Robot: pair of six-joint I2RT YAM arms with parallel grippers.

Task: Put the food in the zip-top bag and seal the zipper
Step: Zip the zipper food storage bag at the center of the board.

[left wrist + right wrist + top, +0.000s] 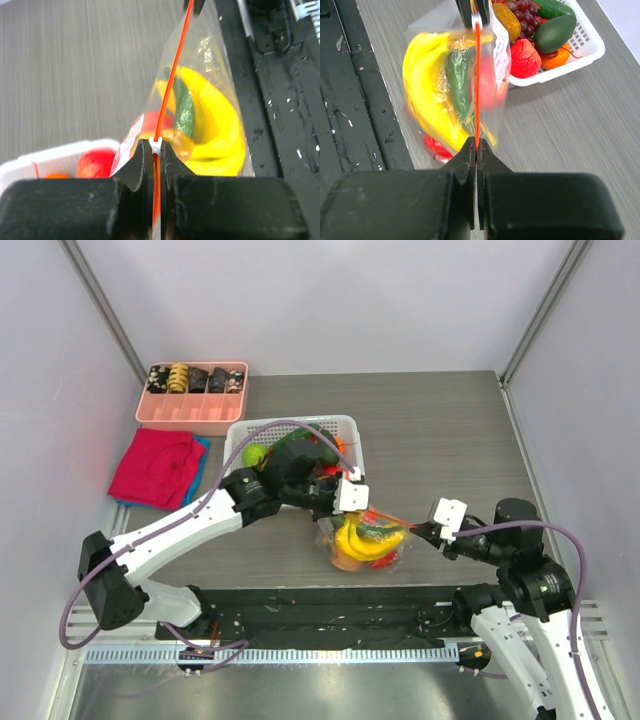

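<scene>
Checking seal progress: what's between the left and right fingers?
Only the orange-red zipper, stretched straight from the left fingers to the right fingers, both shut on it. The zip-top bag with bananas hangs below. Both wrist views show it.

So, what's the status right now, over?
Both shut on the zipper: left gripper the white slider, right gripper one end. The zip-top bag held between them, bananas inside. Nearby basket not in the way.

Finding: no legible text, brand, number or sign in any view. One white label (pixel 501 47) sits on the zip-top bag (pixel 440 75), on the side toward the basket (pixel 580 47). It carries reddish print, too blurred to read.
</scene>
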